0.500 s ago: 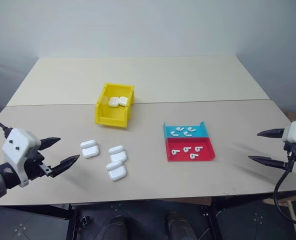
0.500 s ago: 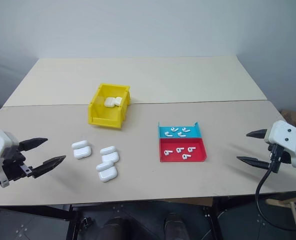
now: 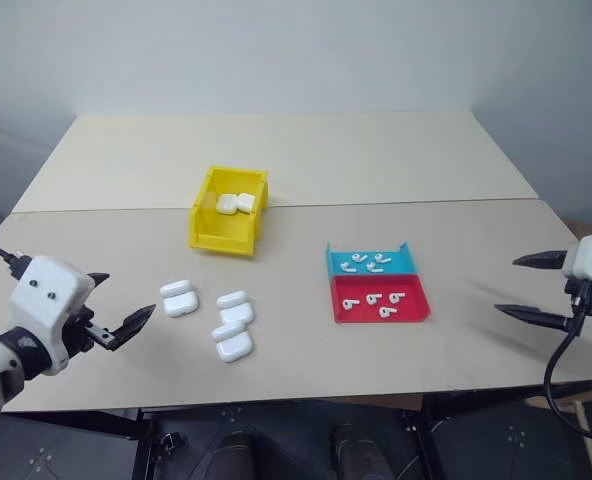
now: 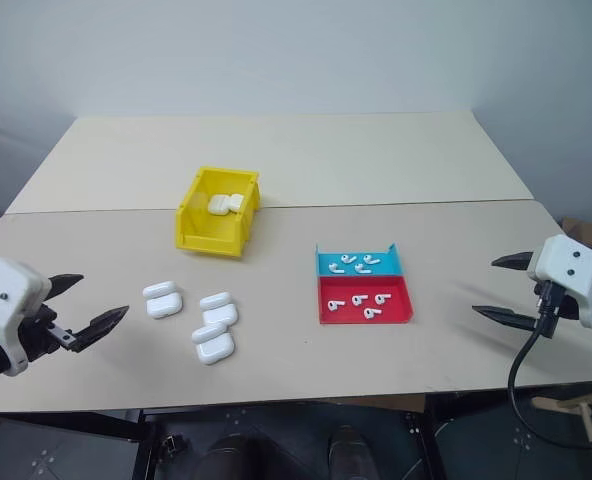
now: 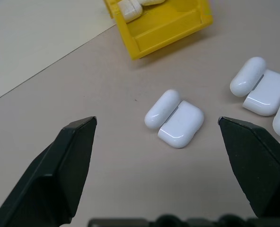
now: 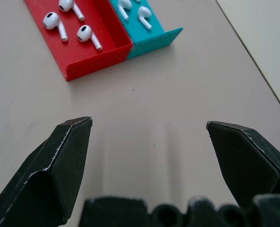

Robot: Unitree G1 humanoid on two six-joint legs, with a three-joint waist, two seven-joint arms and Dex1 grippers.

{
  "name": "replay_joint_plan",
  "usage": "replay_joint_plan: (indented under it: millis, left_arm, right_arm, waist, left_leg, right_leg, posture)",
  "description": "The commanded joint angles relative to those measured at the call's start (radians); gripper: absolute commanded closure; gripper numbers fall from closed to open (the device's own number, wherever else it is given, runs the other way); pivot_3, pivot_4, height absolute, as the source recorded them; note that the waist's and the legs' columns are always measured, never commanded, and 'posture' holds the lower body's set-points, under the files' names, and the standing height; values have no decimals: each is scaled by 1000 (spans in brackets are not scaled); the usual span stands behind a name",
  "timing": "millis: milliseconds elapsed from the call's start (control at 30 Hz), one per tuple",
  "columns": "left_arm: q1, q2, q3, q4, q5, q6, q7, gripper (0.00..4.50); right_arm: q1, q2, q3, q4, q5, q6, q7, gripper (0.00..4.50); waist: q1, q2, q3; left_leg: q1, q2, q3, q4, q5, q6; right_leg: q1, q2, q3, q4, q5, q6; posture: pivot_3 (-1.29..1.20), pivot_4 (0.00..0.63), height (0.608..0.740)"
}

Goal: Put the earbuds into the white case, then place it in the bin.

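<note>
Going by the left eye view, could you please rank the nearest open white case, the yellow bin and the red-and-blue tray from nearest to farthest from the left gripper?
1. The open white case, on the table just beyond the open left gripper.
2. The yellow bin, farther back toward the table's middle.
3. The red-and-blue tray, far across on the robot's right side.

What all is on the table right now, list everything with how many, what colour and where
bin: one, yellow, middle of the table, toward the back
case in the bin: at least one, white, lid closed
cases on the table: three, white, lids open, in front of the bin
tray: one, half blue, half red, right of the cases
earbuds: about eight, white, spread over both halves of the tray
table: two beige tops, pushed together
left gripper: black fingers, open, near the leftmost case
right gripper: black fingers, open, right of the tray
</note>
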Motion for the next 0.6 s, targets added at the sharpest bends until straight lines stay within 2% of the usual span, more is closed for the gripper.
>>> replay_joint_plan:
  millis: [33, 133, 233, 467, 600]
  left_arm:
    - [-58, -66, 13, -169, -96, 247, 152, 22]
    - [-125, -86, -38, -200, -231, 442, 327, 22]
    - [-262, -168, -74, -200, -316, 620, 518, 22]
    - [-384, -434, -216, -183, -381, 639, 996, 22]
    - [-465, -624, -233, -136, -405, 639, 1284, 22]
  right_arm:
    - [-18, -43, -26, -2, 9, -4, 20, 0]
    - [10, -50, -48, -2, 9, -1, 24, 0]
    - [49, -47, -65, -1, 1, -6, 16, 0]
    - [85, -49, -83, -27, 13, 5, 11, 0]
    - [102, -42, -93, -29, 13, 8, 7, 0]
  waist:
    - [0, 0, 0]
    - [3, 0, 0]
    - [10, 0, 0]
    - [-1, -1, 0]
    - [1, -2, 0]
  left_leg:
    - [0, 0, 0, 0, 0, 0]
    - [0, -1, -2, 0, 0, 0]
    - [1, -1, -4, 1, 0, 0]
    - [2, -4, -5, 3, 0, -1]
    - [3, -5, -7, 4, 1, -2]
  right_leg:
    - [0, 0, 0, 0, 0, 0]
    - [1, 0, 0, 0, 0, 0]
    - [2, 0, -1, 1, 0, 0]
    - [7, -2, 0, 0, 2, 3]
    - [7, -2, 0, 1, 3, 3]
  posture:
    - [0, 150, 740]
    - [0, 150, 740]
    - [0, 150, 740]
    - [0, 150, 740]
    - [0, 150, 740]
